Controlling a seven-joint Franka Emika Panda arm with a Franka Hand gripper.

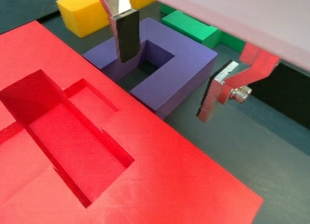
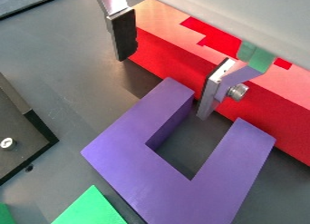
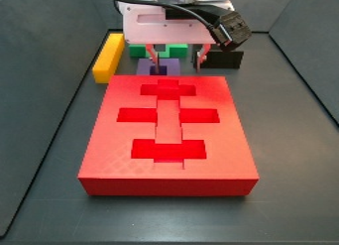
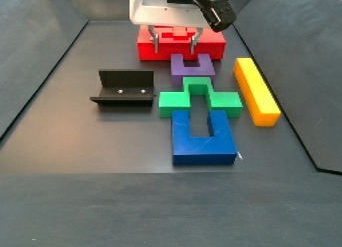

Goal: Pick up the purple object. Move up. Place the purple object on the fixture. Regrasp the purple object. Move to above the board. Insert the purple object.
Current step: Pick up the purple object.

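In a wrist view, the gripper (image 1: 176, 60) is open, one finger (image 1: 126, 33) hovering above the notch of the purple object (image 1: 182, 69) and the other finger (image 1: 226, 90) outside one prong, with nothing clamped. The purple object lies flat just beside the board (image 1: 145, 164), with a yellow bar (image 1: 80, 12) and a green block (image 1: 190, 28) behind it. In a wrist view, the gripper (image 2: 168, 69) straddles one prong of the purple object (image 2: 133, 146), its fingers (image 2: 216, 85) apart, and the fixture (image 2: 18, 128) lies near the purple object. In a side view, the gripper (image 3: 175, 57) hangs at 12 o'clock of the board (image 3: 119, 140), directly above the purple object (image 3: 149, 66). In a side view, the gripper (image 4: 178, 43) sits over the purple object (image 4: 194, 65), between the board (image 4: 144, 37) and the green block (image 4: 174, 99); the fixture (image 4: 124, 89) stands at 9 o'clock of the green block, a blue block (image 4: 201, 141) at 6 o'clock.
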